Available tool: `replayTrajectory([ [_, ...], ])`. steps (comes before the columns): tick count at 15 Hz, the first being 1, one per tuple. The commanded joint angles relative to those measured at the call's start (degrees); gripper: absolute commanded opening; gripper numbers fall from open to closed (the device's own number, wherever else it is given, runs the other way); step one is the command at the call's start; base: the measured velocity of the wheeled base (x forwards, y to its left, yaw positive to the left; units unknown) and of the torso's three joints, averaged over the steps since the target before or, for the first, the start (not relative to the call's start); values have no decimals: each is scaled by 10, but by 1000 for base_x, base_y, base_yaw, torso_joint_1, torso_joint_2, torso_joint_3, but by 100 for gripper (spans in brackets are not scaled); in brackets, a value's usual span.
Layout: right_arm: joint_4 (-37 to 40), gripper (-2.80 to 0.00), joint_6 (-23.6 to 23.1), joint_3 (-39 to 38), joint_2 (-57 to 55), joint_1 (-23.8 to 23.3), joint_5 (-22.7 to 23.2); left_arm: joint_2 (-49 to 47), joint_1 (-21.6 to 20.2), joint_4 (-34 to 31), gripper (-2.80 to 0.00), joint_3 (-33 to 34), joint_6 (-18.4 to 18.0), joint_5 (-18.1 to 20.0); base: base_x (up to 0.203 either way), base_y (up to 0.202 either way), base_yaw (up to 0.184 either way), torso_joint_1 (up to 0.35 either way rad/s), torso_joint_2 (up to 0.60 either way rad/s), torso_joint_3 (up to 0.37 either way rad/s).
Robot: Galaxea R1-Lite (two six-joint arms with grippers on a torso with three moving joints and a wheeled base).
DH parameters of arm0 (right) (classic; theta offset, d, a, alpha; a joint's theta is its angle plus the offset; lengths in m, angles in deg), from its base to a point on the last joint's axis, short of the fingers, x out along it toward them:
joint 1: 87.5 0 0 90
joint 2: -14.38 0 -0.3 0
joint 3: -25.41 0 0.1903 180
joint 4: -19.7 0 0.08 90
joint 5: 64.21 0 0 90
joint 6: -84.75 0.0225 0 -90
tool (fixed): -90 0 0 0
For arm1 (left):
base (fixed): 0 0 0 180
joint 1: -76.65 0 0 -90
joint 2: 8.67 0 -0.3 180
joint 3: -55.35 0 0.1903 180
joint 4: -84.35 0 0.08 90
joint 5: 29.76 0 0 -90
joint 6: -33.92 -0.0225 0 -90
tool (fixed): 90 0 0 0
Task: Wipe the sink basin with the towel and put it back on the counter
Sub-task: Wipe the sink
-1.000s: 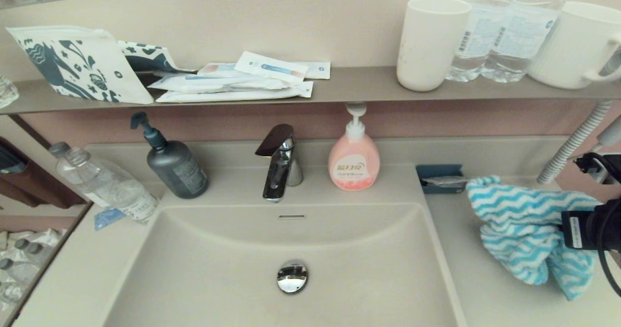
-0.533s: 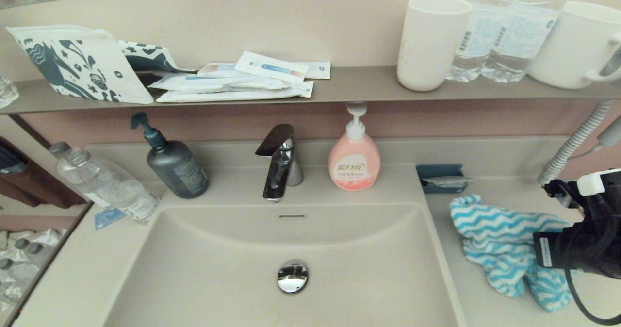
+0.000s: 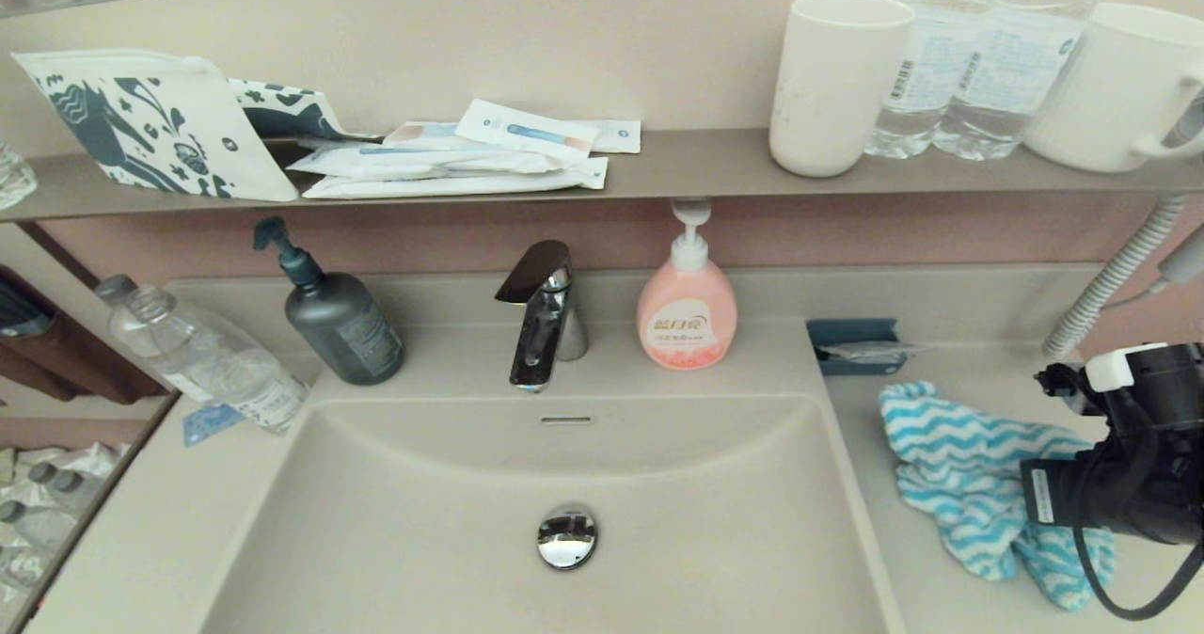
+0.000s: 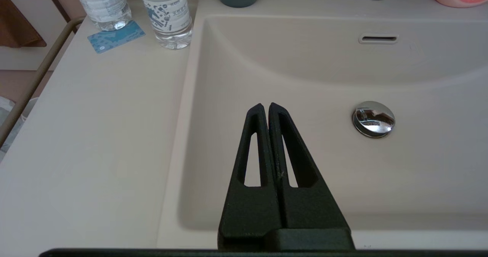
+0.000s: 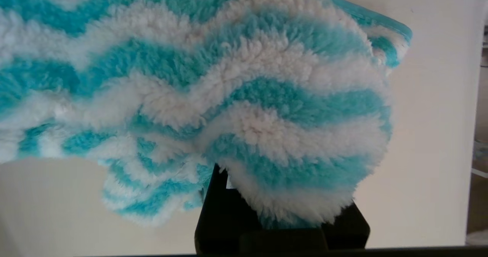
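Gripping the towel (image 3: 969, 483) with its jaws clamped into the fluff, the right gripper (image 5: 282, 226) sits over the counter (image 3: 926, 578), right of the sink basin (image 3: 423, 521). Left gripper (image 4: 265, 110) hangs above the basin, jaws pressed together.

No label or print anywhere is clear enough to read.

The turquoise-and-white zigzag towel (image 3: 959, 469) lies crumpled on the beige worktop (image 3: 875, 540), right of the matte sink basin (image 3: 451, 530) with its chrome drain plug (image 3: 566, 537).
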Motion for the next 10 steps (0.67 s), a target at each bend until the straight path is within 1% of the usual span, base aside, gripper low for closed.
replayTrajectory([
  [1,0,-280,1,0,-19,-6,-18,-1,0,0,-280,0,0,0,0,0,0,0,0,0],
  [4,-11,-280,1,1,-23,-21,-22,-1,0,0,-280,0,0,0,0,0,0,0,0,0],
  [5,-11,0,0,1,-21,-21,-23,-1,0,0,-280,0,0,0,0,0,0,0,0,0],
  [10,-11,0,0,2,6,-21,-23,-1,0,0,-280,0,0,0,0,0,0,0,0,0],
])
